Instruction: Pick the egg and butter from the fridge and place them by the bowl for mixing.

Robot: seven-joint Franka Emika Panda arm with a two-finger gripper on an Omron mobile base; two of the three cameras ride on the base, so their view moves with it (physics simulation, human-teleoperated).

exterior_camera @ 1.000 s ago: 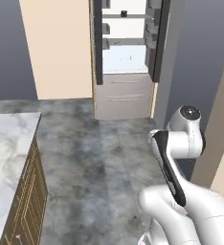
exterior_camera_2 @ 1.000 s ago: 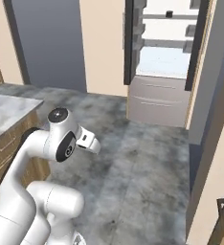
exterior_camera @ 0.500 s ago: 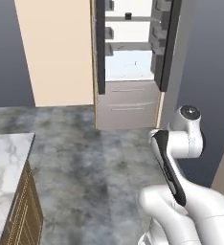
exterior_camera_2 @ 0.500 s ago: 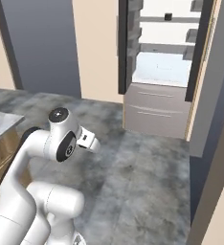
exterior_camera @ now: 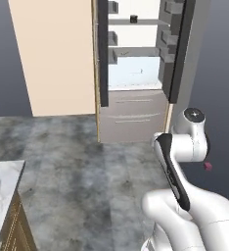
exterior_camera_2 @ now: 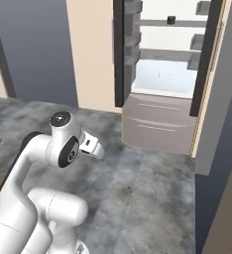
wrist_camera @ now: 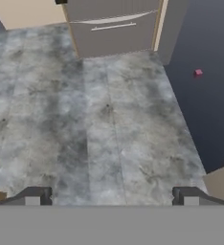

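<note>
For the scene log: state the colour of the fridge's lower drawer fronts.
Grey, clearest on the fridge in the right base view.

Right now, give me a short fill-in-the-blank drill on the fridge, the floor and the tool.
1. The fridge stands with its doors ____.
2. The tool has its fingers spread ____, with nothing between them.
3. In the hand view, the tool looks down on the grey ____ in front of the fridge.
4. Below the fridge shelves sit two grey ____.

Missing words: open; open; floor; drawers
</note>
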